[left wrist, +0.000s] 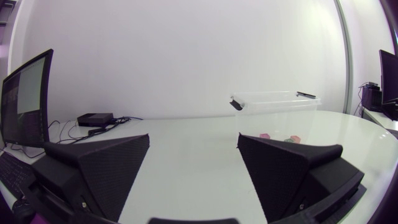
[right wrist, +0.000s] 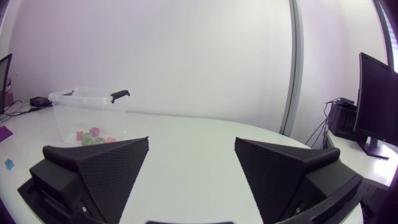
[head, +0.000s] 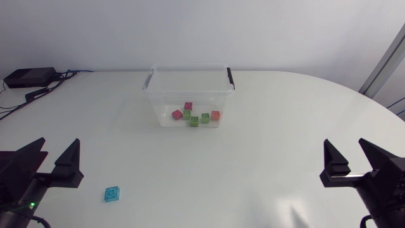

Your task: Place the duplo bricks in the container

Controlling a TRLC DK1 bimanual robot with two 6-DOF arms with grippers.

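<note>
Lower left gripper (head: 58, 144), fingers spread and empty like those of right gripper (head: 346, 144), squarely over lone blue brick (head: 112, 194) lying near it on table (head: 285, 126), well apart from clear container (head: 190, 68) holding other bricks (head: 194, 121), before closing.

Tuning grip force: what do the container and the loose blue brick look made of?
Container: seemingly clear, glossy plastic; the bricks inside show through its walls. Blue brick: probably hard plastic with a translucent look, but it is too small here to judge the finish.
</note>
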